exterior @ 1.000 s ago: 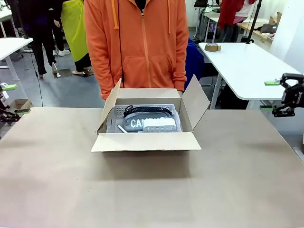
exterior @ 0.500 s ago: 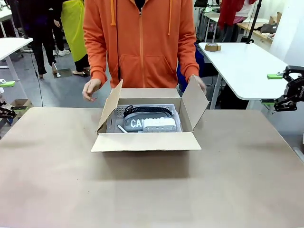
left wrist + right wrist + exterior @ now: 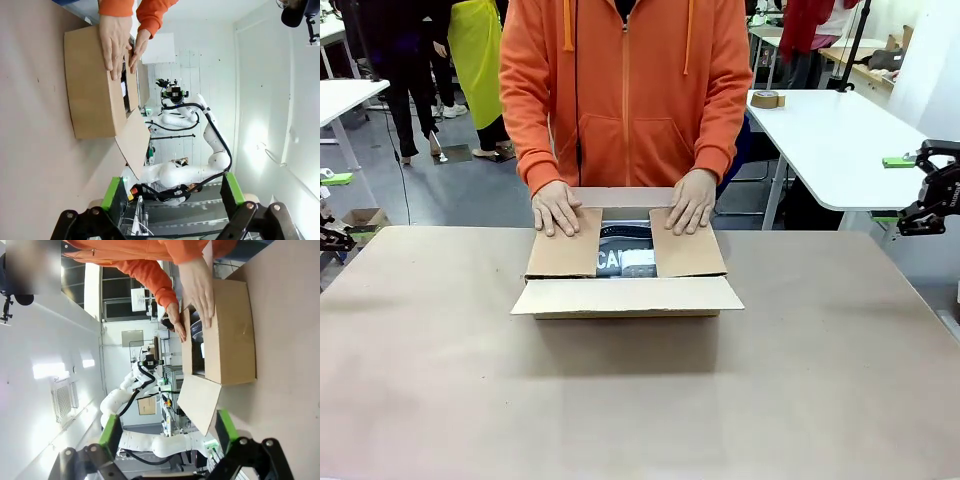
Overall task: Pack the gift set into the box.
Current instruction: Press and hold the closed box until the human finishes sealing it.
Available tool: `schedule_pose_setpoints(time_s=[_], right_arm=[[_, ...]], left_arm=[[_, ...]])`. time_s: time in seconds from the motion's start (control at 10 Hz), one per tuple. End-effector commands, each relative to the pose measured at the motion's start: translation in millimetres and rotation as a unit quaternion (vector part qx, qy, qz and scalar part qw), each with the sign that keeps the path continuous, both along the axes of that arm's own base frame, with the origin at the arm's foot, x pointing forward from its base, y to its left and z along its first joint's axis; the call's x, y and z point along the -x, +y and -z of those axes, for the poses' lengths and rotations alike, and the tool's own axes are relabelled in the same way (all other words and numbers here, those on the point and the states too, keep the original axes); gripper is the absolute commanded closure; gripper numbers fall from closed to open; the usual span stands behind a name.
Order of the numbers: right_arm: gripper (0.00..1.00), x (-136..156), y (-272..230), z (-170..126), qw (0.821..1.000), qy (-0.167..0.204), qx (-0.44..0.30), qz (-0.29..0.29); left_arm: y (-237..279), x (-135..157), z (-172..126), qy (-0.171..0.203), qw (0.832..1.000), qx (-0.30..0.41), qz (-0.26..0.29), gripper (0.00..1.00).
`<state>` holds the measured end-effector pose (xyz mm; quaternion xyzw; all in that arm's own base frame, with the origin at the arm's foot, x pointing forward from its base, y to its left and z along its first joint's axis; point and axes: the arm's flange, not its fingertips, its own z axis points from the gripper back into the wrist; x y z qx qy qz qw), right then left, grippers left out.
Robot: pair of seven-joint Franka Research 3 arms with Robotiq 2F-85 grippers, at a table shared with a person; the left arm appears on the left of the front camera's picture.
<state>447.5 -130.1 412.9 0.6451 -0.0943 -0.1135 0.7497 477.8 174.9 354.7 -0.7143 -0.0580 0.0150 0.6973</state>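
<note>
While gripping nothing, holds left gripper [image 3: 172, 192] and right gripper [image 3: 168, 432] spread wide at both ends of table [image 3: 640, 400], probably to leave room for person's hands [image 3: 557, 208] pressing flaps [image 3: 565, 256] over gift set [image 3: 623, 262] inside box [image 3: 625, 298].

One box [image 3: 625, 296], one gift set [image 3: 623, 260], two hands.
Four flaps on the box, two folded down: one hand [image 3: 557, 208] on one, second hand [image 3: 692, 201] on the other.

Plain brown box [image 3: 565, 256], dark grey gift set [image 3: 624, 261] with white lettering, orange sleeves [image 3: 532, 140], tan table [image 3: 620, 410].
</note>
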Motion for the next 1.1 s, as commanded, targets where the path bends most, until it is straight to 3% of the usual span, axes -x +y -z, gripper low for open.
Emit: schedule_pose_setpoints(time_s=[0.0, 1.0], right_arm=[[0.00, 2.1, -1.7, 0.3, 1.000, -0.011, 0.005, -0.010], [0.00, 2.1, -1.7, 0.3, 1.000, -0.011, 0.005, -0.010]], left_arm=[[-3.7, 4.4, -0.2, -0.009, 1.000, -0.005, 0.000, 0.00], [-3.7, 4.4, -0.2, -0.009, 1.000, -0.005, 0.000, 0.00]])
